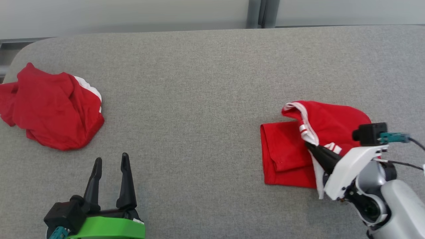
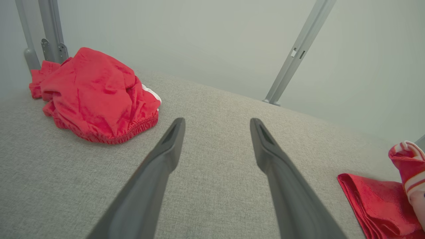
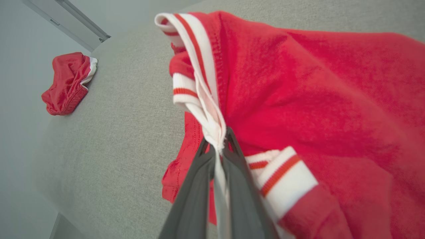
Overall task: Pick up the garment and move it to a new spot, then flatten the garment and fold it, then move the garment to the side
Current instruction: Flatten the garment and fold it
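Observation:
A red garment [image 1: 292, 149] with white-and-red striped trim lies partly folded on the right of the grey surface; it also shows in the right wrist view [image 3: 315, 99] and at the edge of the left wrist view [image 2: 378, 205]. My right gripper [image 1: 310, 145] is shut on the garment's white striped trim [image 3: 212, 126], and the upper part of the cloth is lifted and bunched. My left gripper [image 1: 111, 162] hovers open over bare surface at the lower left, its fingers [image 2: 166, 149] holding nothing.
A second red garment [image 1: 53, 106] lies crumpled at the far left of the grey padded surface [image 1: 199, 99], also seen from both wrists [image 2: 96, 96] [image 3: 66, 83]. Grey metal posts [image 2: 295, 53] and a pale wall stand behind the surface.

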Robot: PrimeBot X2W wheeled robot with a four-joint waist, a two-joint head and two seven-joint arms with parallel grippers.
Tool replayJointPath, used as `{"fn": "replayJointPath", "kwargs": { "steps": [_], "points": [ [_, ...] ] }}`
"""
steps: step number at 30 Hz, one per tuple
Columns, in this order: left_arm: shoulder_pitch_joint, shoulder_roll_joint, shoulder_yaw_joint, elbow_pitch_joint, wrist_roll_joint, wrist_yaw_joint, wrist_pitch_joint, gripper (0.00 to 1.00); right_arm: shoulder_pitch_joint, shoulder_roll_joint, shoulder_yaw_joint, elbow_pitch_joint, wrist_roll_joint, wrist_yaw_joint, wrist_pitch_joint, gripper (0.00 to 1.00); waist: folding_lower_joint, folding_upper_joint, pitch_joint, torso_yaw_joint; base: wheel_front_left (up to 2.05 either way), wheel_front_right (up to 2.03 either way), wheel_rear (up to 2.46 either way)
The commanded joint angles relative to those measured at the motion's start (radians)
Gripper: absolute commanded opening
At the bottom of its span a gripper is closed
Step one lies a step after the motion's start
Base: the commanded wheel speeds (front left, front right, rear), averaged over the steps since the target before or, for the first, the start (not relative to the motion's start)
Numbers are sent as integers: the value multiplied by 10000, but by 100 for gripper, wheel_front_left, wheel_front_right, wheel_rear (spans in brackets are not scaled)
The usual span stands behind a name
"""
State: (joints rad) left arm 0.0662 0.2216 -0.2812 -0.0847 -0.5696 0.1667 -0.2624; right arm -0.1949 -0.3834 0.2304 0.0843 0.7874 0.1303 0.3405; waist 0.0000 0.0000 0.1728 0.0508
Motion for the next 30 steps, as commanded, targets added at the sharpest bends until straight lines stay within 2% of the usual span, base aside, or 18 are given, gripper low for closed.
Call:
{"fn": "replayJointPath", "kwargs": {
  "steps": [1, 5, 12, 13, 14, 15, 18, 22, 26, 28, 29, 30],
  "points": [
    [-186, -39, 19, 86, 24, -72, -29, 100, -195, 273, 183, 274, -295, 6, 6, 0, 0, 0, 21, 57, 0, 0, 0],
    [-285, -136, 94, 273, 17, -168, -29, 100, -618, 983, 871, 962, -1025, 7, 161, 0, 0, 0, 72, 150, 0, 0, 0],
    [-351, -220, 126, 520, -7, -275, -31, 100, -932, 1445, 1311, 1592, -1458, 7, 68, 0, 0, 0, 70, 139, 0, 0, 0],
    [-353, -219, 129, 546, -12, -288, -29, 100, -956, 1467, 1339, 1632, -1495, 7, 63, 7, 0, 0, 59, 127, 0, 0, 0],
    [-349, -212, 126, 576, -25, -297, -29, 100, -958, 1474, 1362, 1658, -1543, 7, 61, 44, 0, 0, 51, 115, 0, 0, 0],
    [-349, -199, 128, 599, -37, -304, -28, 100, -951, 1464, 1399, 1646, -1581, 7, 66, 100, 0, 0, 44, 102, 0, 0, 0],
    [-318, -106, 150, 641, -77, -324, 10, 100, -857, 1401, 1280, 1304, -1612, 6, -64, 100, 0, 0, 4, 56, 0, 0, 0],
    [-164, 10, 241, 502, -111, -233, 25, 100, -506, 1421, 516, -22, -1284, 7, -332, 100, 0, 0, -3, -54, 0, 0, 0],
    [-50, 43, 320, 308, -114, -151, 22, 100, 195, 1194, -1194, -1574, -877, 6, 252, 100, 0, 0, 112, -143, 0, 0, 0],
    [-31, -22, 310, 182, -84, -101, 14, 100, 674, 950, -2146, -1920, -959, 6, 793, 100, 0, 0, 217, -182, 0, 0, 0],
    [-31, -22, 310, 182, -84, -101, 14, 100, 674, 950, -2146, -1920, -959, 6, 793, 100, 0, 0, 217, -182, 0, 0, 0],
    [-63, -65, 274, 127, -61, -121, 8, 100, 1039, 546, -3045, -1950, -1353, 6, 1145, 100, 0, 0, 314, -183, 0, 0, 0]
  ]
}}
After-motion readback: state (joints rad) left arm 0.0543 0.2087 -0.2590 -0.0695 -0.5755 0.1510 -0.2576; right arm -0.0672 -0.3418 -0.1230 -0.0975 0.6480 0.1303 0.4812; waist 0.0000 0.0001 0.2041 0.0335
